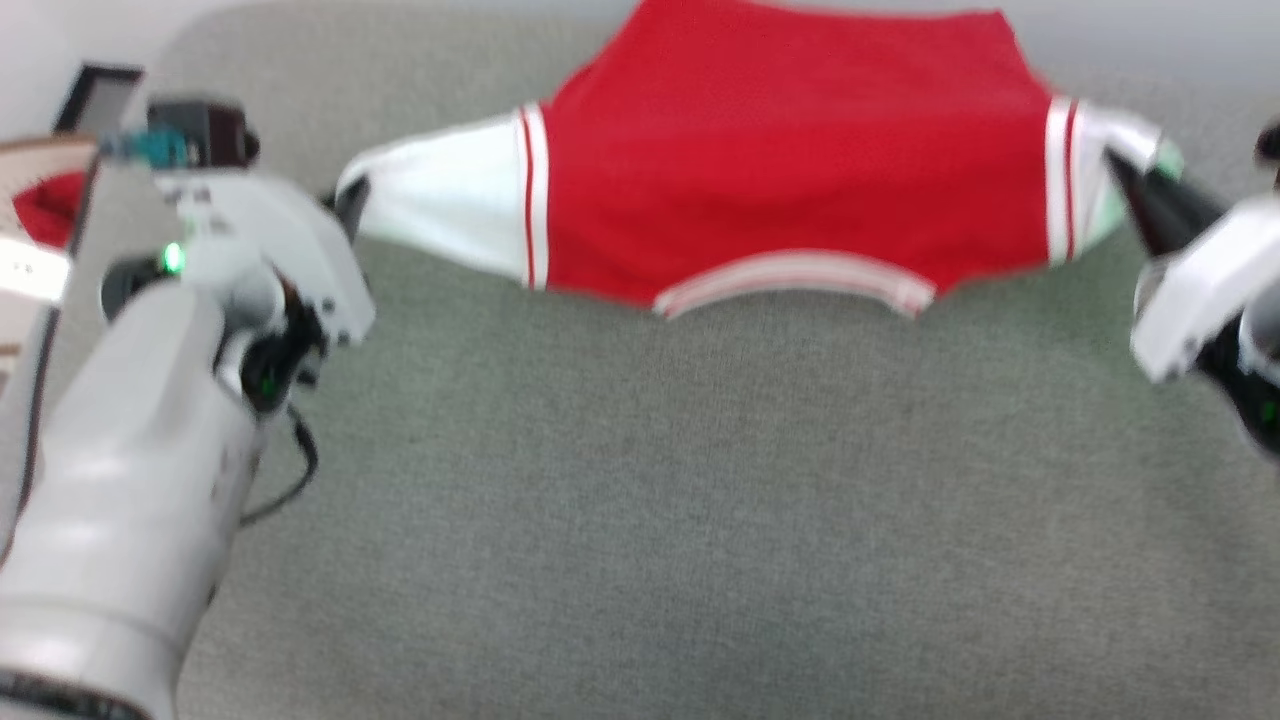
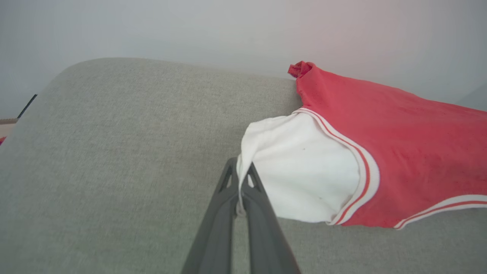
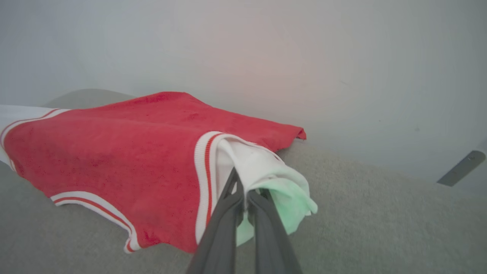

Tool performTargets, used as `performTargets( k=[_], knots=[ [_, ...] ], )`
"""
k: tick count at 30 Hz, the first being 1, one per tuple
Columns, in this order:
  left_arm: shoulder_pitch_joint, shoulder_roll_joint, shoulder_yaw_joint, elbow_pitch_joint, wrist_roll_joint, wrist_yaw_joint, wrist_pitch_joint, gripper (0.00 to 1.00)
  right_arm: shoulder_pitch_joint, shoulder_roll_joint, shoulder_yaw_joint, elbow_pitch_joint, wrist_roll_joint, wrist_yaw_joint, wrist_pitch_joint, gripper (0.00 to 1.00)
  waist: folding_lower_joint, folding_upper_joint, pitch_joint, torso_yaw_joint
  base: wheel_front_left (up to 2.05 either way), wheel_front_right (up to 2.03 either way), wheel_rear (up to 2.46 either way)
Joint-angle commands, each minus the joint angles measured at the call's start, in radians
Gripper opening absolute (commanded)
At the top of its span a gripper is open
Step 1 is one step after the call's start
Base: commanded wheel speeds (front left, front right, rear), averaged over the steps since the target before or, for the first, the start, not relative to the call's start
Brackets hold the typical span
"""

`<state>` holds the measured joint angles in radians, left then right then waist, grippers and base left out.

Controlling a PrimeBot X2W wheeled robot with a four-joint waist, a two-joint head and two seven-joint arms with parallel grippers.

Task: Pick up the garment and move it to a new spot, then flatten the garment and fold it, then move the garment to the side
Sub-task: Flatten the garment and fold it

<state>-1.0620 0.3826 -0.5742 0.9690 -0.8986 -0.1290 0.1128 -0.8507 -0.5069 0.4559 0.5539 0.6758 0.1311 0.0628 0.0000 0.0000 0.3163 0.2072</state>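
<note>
Toward 12 o'clock | clamps garment (image 1: 790,170) sleeves shut: left gripper (image 2: 240,182) at 9, right gripper (image 3: 245,194) at 3 | risks cuff slip if overstretched

The head camera looks forward and down over the grey surface (image 1: 640,500), garment (image 1: 790,170) at 12 o'clock. The wrist cameras sit low, close behind the left fingers (image 2: 217,232) and right fingers (image 3: 218,236), facing the pale wall (image 2: 190,30). All three views share the garment and surface.
</note>
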Motion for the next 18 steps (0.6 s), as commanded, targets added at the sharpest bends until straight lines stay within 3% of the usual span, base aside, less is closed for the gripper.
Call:
performTargets(
  k=[1,4,8,18],
  knots=[
    [0.061,0.025,-0.001,-0.029,-0.011,0.013,0.003,0.0,0.072,-0.017,-0.009,-0.037,0.026,-0.001,0.02,0.0,0.0,0.0,-0.138,-0.016,0.0,0.0,0.0],
    [0.183,0.054,0.011,-0.121,-0.034,0.05,0.021,0.0,0.196,-0.051,-0.023,-0.114,0.054,-0.001,0.077,0.0,0.0,0.0,-0.188,-0.021,0.0,0.0,0.0],
    [0.362,0.12,0.023,-0.298,-0.063,0.137,0.057,0.0,0.352,-0.074,-0.081,-0.203,0.086,-0.001,0.15,0.0,0.0,0.0,-0.236,-0.027,0.0,0.0,0.0],
    [0.825,0.296,0.084,-0.887,-0.132,0.467,0.147,0.0,0.679,-0.094,-0.227,-0.415,0.093,-0.001,0.351,0.0,0.0,0.0,-0.286,-0.037,0.0,0.0,0.0]
  ],
)
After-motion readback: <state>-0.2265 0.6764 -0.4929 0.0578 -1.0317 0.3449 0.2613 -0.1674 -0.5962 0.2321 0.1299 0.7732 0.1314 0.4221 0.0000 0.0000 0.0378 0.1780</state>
